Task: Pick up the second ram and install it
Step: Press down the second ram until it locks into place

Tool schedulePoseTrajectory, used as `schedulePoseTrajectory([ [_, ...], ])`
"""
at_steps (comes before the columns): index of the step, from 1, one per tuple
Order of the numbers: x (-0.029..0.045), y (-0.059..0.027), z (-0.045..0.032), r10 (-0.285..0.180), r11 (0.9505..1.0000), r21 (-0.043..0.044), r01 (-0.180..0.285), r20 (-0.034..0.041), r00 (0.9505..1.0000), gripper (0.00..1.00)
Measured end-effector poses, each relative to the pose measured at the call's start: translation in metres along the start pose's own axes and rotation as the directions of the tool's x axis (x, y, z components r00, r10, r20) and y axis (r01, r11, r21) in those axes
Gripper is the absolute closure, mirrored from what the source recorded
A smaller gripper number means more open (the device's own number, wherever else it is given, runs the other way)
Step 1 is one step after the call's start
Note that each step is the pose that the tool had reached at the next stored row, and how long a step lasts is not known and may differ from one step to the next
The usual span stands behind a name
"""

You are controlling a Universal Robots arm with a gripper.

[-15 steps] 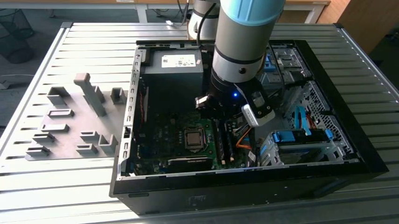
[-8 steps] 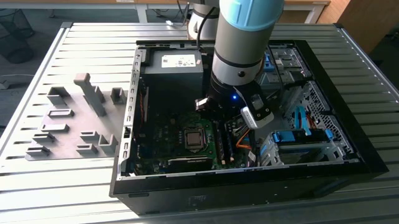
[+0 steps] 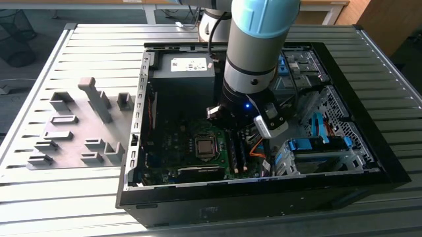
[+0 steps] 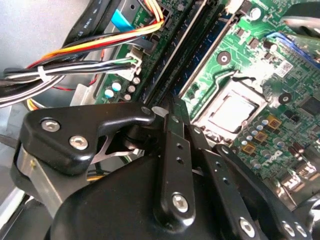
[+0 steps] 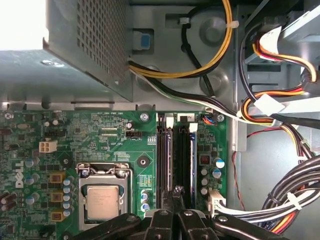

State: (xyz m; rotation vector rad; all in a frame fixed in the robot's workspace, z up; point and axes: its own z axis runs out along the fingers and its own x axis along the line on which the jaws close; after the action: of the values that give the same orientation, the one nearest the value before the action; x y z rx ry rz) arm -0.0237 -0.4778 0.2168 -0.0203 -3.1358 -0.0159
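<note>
second ram (image 5: 166,155) | we see it seated in a motherboard (image 5: 100,145) slot | gripper (image 5: 173,196) fingers pressed together, tips touching its top edge

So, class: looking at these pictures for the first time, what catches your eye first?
The arm plunging into the open computer case in the exterior view. In the first wrist view, the gripper sits down at the memory slots, beside the silver processor. Orange and yellow cables run alongside.
</note>
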Motion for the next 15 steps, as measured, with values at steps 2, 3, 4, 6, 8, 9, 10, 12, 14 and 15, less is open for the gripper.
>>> schedulePoseTrajectory([
  [2, 0.0, -0.0001, 0.0031, 0.0, 1.0, 0.0005, 0.0, -0.0002, 1.0, 0.89],
  [3, -0.0002, 0.0001, 0.0036, 0.0, 1.0, 0.0024, 0.0, -0.0009, 1.0, 0.89],
  [4, -0.0002, 0.0003, 0.0032, 0.0, 1.0, 0.0034, 0.0, -0.0011, 1.0, 0.89],
  [6, -0.0002, 0.0004, 0.0016, 0.0, 1.0, 0.002, 0.0, -0.0005, 1.0, 0.89],
  [8, -0.0003, 0.0007, -0.0026, 0.0, 1.0, -0.0042, 0.0, 0.0014, 1.0, 0.89],
  [9, -0.0002, 0.0005, -0.0068, 0.0, 1.0, -0.0026, 0.0, 0.0008, 1.0, 0.89],
  [10, -0.0001, 0.0002, -0.0109, 0.0, 1.0, -0.0011, 0.0, 0.0004, 1.0, 0.89],
  [12, 0.0, 0.0003, -0.0161, 0.0, 1.0, -0.0012, 0.0, 0.0004, 1.0, 0.89],
  [14, 0.0, 0.0004, -0.0187, 0.0, 1.0, -0.0011, 0.0, 0.0004, 1.0, 0.89],
  [15, -0.0001, 0.0004, -0.0186, 0.0, 1.0, -0.0013, 0.0, 0.0004, 1.0, 0.89],
])
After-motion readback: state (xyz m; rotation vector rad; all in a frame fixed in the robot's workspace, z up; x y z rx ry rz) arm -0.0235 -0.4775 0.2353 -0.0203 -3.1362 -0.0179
